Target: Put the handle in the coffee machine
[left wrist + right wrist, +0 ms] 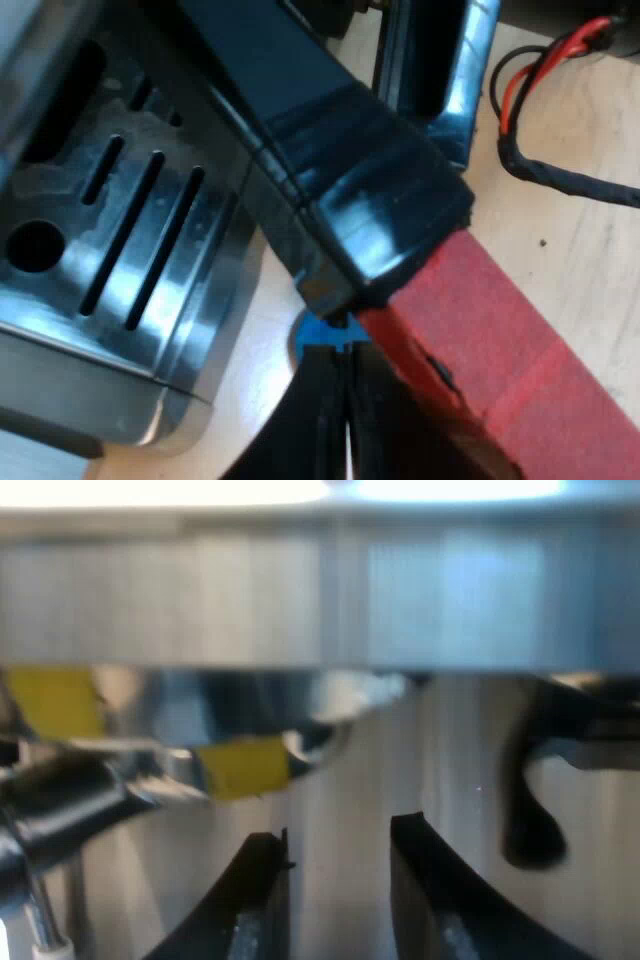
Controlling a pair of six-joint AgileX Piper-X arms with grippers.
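The holder's dark handle (340,170) runs slantwise over the edge of the machine's slotted metal drip tray (120,230), and its red end (500,340) reaches out above the wooden table. My left gripper (346,410) sits just under the handle where black meets red, its fingers pressed together with nothing between them. The red end covers part of one finger. My right gripper (340,880) is open close to the espresso machine's shiny metal front (320,600), with nothing between its fingers. The holder's metal basket is hidden.
A small blue patch (312,335) shows under the handle at the left fingertips. Yellow tape pieces (245,767) mark the rounded metal part under the machine's front. A dark spout (528,820) hangs beside the right gripper. A black and red cable (560,175) lies on the wooden table (560,110).
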